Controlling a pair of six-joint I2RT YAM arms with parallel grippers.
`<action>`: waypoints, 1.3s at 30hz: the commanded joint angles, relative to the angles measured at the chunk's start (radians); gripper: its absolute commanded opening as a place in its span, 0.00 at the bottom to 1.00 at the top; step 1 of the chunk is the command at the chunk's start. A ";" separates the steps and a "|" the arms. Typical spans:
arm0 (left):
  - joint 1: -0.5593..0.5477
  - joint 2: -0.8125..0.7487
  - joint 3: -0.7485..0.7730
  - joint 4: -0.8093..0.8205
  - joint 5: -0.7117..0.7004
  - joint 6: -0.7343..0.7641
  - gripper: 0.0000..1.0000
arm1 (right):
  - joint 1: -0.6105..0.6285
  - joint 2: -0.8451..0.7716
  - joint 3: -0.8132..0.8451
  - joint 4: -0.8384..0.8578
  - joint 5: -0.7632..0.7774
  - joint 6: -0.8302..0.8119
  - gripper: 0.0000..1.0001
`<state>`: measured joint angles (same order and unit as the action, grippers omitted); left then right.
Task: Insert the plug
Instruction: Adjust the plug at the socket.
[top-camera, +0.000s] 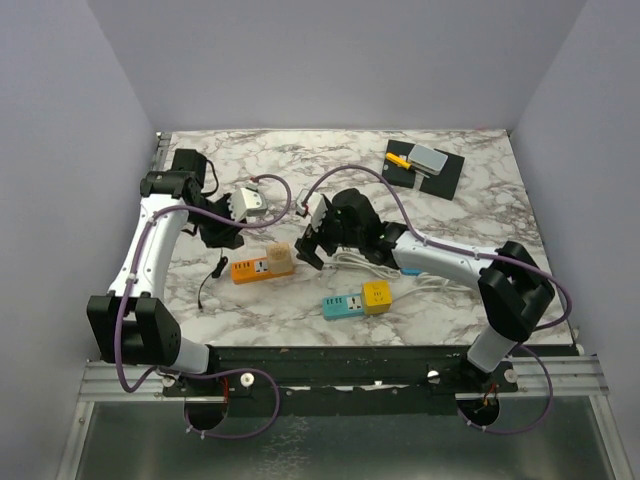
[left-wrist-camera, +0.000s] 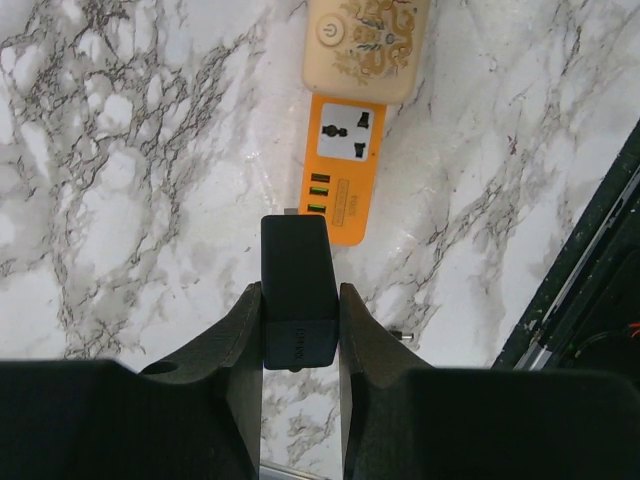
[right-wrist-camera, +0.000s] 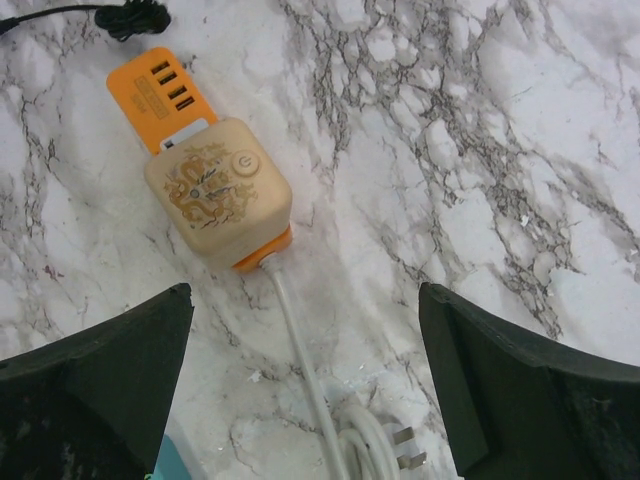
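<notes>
Left gripper (left-wrist-camera: 300, 295) is clamped on the black plug (left-wrist-camera: 296, 250), 1 finger flat against each long side. Plug's long axis runs in line with the fingers, free end pointing at the USB end of the orange power strip (left-wrist-camera: 340, 195). In the left wrist view that free end overlaps the strip's near edge; can't tell the height gap or see the prongs.

Strip lies flat, long axis roughly left-right in the top view, USB end to the robot's left. 1 white-faced socket sits bare mid-strip. The beige cube adapter (right-wrist-camera: 218, 192) sits on the far end, with a white cable (right-wrist-camera: 300, 370) leaving from under it and coiling near a white plug (right-wrist-camera: 395, 440).

Right gripper (right-wrist-camera: 305, 290) is spread wide, holding nothing, hanging over the table just beside the cube.

Surface: white marble-pattern table (top-camera: 450, 220) with grey veins, glossy. Plain pale lavender-grey walls on 3 sides.

Also on the table: a teal strip (top-camera: 341, 305) with a yellow cube (top-camera: 377, 296) nearer the bases, a black mat (top-camera: 440, 178) at the far right carrying a grey block and a yellow piece, and a thin black cable (top-camera: 210, 275) left of the orange strip.

Plug is matte black, rectangular with rounded edges; cube is glossy with a gold ornament print and a power symbol.
</notes>
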<state>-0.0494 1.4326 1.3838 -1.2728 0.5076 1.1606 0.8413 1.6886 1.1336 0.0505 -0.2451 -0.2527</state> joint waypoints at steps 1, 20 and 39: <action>0.040 -0.026 0.031 -0.056 0.051 0.076 0.00 | -0.005 -0.036 -0.047 -0.044 0.046 0.053 1.00; 0.203 -0.087 -0.098 -0.112 -0.106 0.347 0.00 | -0.095 -0.065 -0.061 -0.138 0.333 0.349 1.00; -0.272 0.064 -0.158 0.077 -0.182 0.092 0.00 | -0.202 -0.143 -0.066 -0.146 0.255 0.371 1.00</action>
<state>-0.2703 1.4643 1.1988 -1.2091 0.3481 1.2831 0.6529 1.5707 1.0462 -0.0769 0.0502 0.1234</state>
